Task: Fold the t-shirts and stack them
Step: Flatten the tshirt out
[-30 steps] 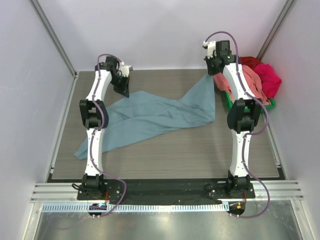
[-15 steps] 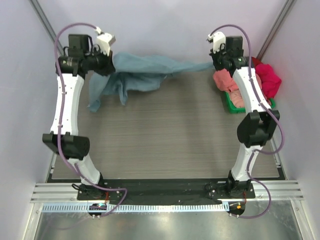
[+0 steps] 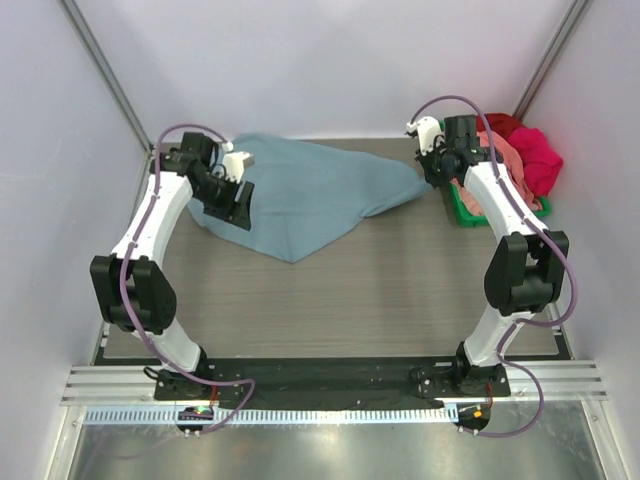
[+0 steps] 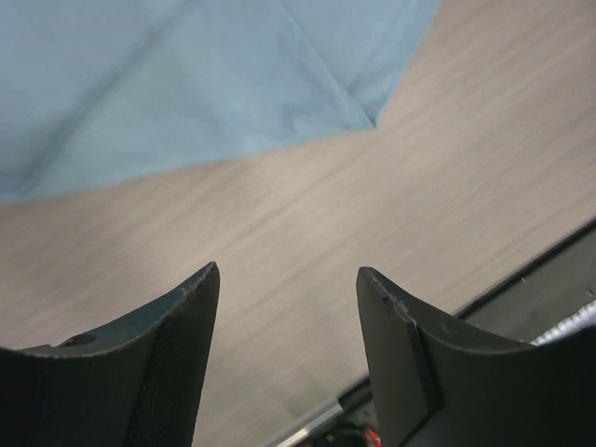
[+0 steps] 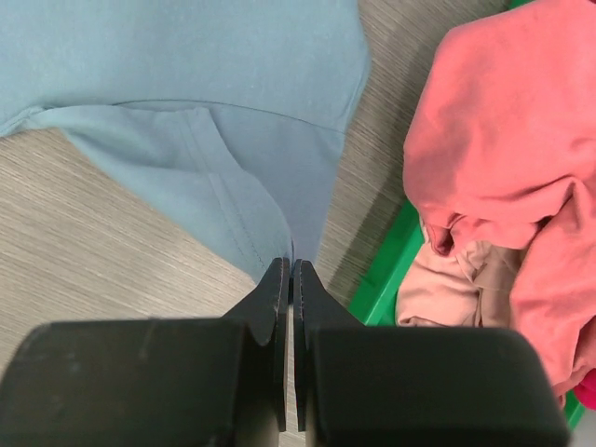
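Observation:
The dusty blue-grey t-shirt [image 3: 310, 195] lies spread as a rough triangle over the back of the table, its point toward the front. In the top view my left gripper [image 3: 238, 200] hangs over the shirt's left edge. The left wrist view shows the left gripper [image 4: 287, 272] open with nothing between its fingers, bare table under it and the shirt [image 4: 186, 84] beyond. My right gripper [image 5: 291, 264] is shut on the shirt's right corner [image 5: 270, 223], next to the bin. Salmon-pink [image 3: 503, 160], magenta [image 3: 540, 160] and red [image 3: 505, 124] t-shirts are heaped in the bin.
The green plastic bin [image 3: 460, 213] stands at the table's right back edge, its rim [image 5: 386, 270] close beside my right gripper. White walls close off the back and sides. A dark rail with the arm bases runs along the near edge [image 3: 320, 375].
The blue-grey shirt, held up between both grippers half a second ago, now lies spread on the table. My left gripper has opened, let go and dropped lower; the right one stays shut.

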